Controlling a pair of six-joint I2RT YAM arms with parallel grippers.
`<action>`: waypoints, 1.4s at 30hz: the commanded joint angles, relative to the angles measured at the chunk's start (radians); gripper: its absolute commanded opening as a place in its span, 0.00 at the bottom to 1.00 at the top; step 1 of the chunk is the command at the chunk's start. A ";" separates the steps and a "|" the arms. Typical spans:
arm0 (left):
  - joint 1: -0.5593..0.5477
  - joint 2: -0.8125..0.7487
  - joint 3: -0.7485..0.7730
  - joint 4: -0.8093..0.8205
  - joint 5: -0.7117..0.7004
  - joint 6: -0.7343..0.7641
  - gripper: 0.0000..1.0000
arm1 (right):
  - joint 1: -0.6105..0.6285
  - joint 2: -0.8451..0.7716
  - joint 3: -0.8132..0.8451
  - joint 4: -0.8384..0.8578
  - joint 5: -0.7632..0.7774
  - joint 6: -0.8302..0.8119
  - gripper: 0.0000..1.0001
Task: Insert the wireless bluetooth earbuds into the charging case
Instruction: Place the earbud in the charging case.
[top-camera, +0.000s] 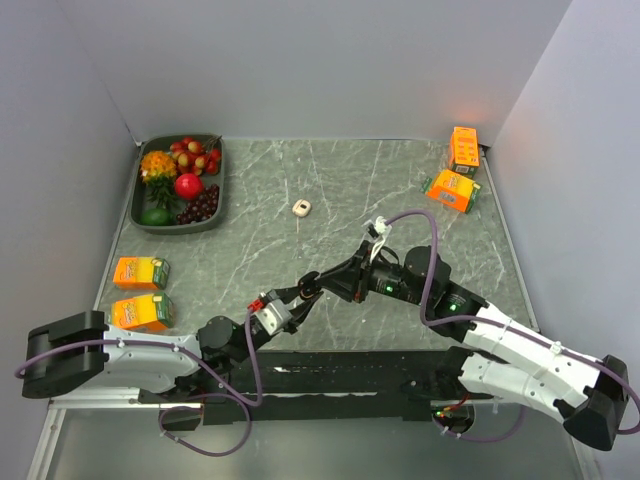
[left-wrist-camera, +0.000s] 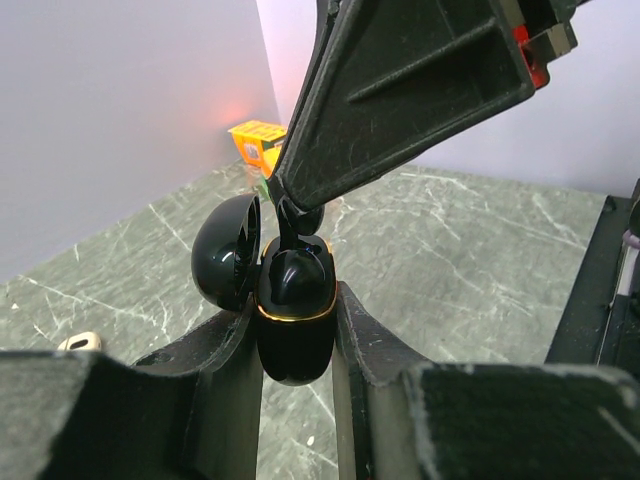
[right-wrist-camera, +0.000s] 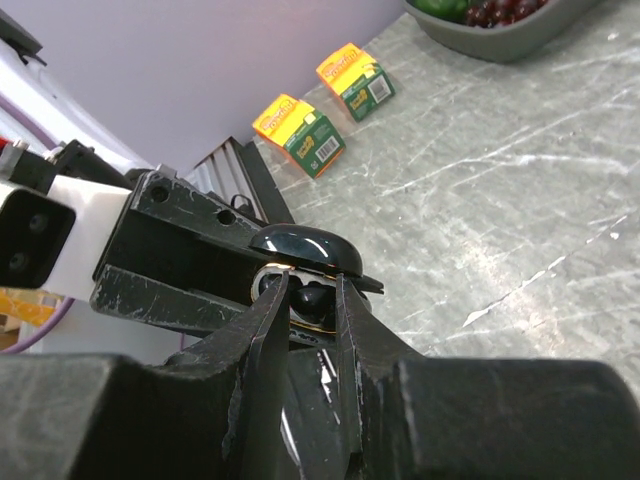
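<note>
One earbud (left-wrist-camera: 292, 272) sits at the mouth of the open charging case (left-wrist-camera: 295, 345), pinched between the closed fingers of my right gripper (right-wrist-camera: 308, 300). My left gripper (left-wrist-camera: 297, 318) clamps the case above the desk (left-wrist-camera: 450, 260). Seating appears unfinished; whether the other one already lies inside, I cannot tell.

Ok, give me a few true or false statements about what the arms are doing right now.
The left tool grips the case: true.
The lid is shut: false, it stands open.
The right tool holds an earbud at the case's opening: true.
The case rests on the table: false, it is held above it.
The tray sits at the far right: false, far left.
</note>
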 joint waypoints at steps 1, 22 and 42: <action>-0.042 -0.032 0.056 0.191 0.135 0.029 0.01 | -0.011 0.043 0.004 -0.072 0.012 0.031 0.00; -0.052 -0.063 0.058 0.190 0.161 0.008 0.01 | -0.011 0.052 -0.036 -0.035 0.014 0.038 0.06; -0.052 -0.017 0.041 0.200 0.091 -0.012 0.01 | -0.011 -0.040 0.033 -0.135 0.092 0.014 0.54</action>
